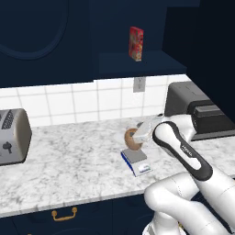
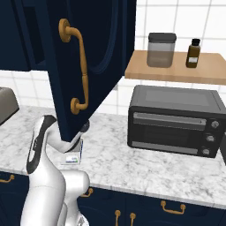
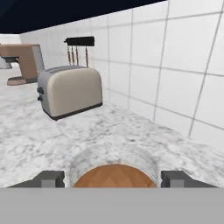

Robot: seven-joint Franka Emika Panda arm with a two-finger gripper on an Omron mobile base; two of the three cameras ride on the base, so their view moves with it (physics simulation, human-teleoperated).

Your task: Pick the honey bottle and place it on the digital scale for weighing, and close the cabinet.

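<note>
The amber honey bottle (image 1: 132, 139) with its pale lid sits between my fingers, right over the grey plate of the digital scale (image 1: 137, 161); I cannot tell whether it touches the plate. My gripper (image 1: 139, 136) reaches in from the right and is shut on the bottle. In the hand view the honey bottle (image 3: 113, 171) lies low between the two dark fingertips (image 3: 50, 178). The navy cabinet door (image 2: 88, 53) with its brass handle (image 2: 78, 66) stands swung open over the counter and hides part of my gripper in the right view.
A tall red box (image 1: 136, 43) stands on the open cabinet shelf. The chrome toaster (image 1: 13, 136) is at the counter's left and a black toaster oven (image 2: 175, 121) at the right. A wooden wall shelf (image 2: 176, 67) carries a canister and a dark bottle.
</note>
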